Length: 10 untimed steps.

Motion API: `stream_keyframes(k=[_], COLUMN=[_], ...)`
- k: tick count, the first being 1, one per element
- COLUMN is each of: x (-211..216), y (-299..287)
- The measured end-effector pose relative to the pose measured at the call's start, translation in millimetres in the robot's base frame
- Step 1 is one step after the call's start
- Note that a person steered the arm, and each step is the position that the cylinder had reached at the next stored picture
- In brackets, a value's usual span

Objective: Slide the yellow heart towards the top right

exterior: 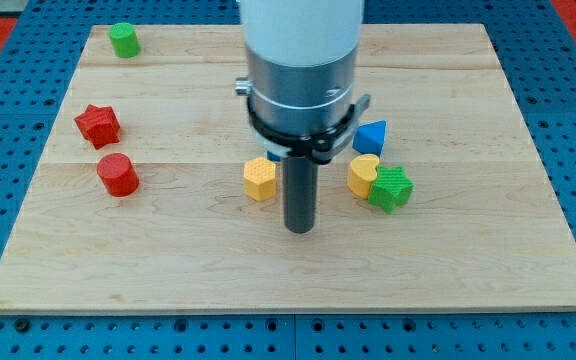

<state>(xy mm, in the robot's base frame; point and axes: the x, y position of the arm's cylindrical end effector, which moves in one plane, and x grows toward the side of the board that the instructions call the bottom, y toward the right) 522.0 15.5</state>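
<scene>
Toward the view's left on the wooden table [168, 250], I see a red star-shaped block [98, 125] with a red cylinder [118, 175] just below it, the two near each other but apart. Up in the view's top left corner stands a green cylinder [123, 40], well apart from everything else. Moving rightward, a yellow block with flat facets [260, 179] sits just to the left of my rod, with a sliver of something blue showing behind it that I cannot make out. My arm carries no hand, only the dark rod, and my tip [299, 229] rests on the table slightly below and right of that faceted yellow block, between it and the yellow heart [362, 174]. The heart lies right of centre, touching a green ridged block [390, 188] at its lower right. A blue block [370, 136], roughly triangular, stands just above the heart, close to it.
</scene>
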Motion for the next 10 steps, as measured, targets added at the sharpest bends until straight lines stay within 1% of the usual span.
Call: stream_keyframes(k=[1,2,4,7,9,10], x=[-14.7,-14.9,-33.1,-49.1,-91.1,-104.1], y=[18.4,37.9,91.8,76.5,75.4,60.7])
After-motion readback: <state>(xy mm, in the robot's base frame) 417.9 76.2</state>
